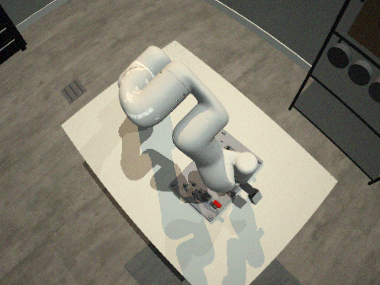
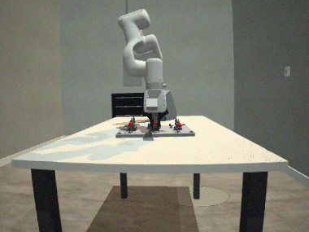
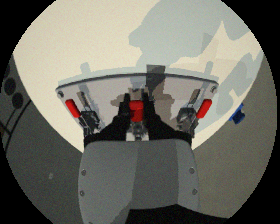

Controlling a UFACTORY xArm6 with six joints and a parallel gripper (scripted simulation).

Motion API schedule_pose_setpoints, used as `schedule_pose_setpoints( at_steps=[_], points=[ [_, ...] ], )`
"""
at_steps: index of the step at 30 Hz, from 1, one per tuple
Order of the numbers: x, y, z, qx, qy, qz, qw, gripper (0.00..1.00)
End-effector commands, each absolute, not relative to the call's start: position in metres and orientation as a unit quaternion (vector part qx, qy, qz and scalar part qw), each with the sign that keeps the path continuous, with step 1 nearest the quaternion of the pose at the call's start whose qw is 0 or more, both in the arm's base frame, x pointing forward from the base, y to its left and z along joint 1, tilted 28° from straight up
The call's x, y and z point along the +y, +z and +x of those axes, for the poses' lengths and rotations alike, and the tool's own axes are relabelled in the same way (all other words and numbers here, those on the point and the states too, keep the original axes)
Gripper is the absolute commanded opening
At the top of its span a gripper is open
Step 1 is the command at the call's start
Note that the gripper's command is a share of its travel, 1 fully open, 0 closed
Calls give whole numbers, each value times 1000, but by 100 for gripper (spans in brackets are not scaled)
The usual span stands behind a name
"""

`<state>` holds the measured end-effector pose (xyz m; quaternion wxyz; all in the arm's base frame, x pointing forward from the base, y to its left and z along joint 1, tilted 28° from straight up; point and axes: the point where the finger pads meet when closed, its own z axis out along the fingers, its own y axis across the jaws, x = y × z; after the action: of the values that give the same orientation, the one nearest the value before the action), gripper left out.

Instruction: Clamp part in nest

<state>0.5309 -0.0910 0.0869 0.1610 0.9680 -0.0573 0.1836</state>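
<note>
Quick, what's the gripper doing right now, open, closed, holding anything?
Gripper: closed on the middle clamp's red handle over the fixture plate.

Arm: glossy white plastic shell, smooth, bright highlights at 10 o'clock. Tabletop: matt cream, finely speckled. Fixture plate: dull grey metal look. Tool: matt black fingers. Floor: grained wood planks.
</note>
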Motion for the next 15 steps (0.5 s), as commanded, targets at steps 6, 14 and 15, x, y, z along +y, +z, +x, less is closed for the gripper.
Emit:
schedule_pose_setpoints(
  at_steps=[6, 14, 15],
  points=[
    [-92, 86, 533, -57, 184, 968, 161, 0],
    [-92, 85, 534, -57, 184, 968, 161, 0],
    [-92, 85, 534, -57, 184, 968, 161, 0]
  ],
)
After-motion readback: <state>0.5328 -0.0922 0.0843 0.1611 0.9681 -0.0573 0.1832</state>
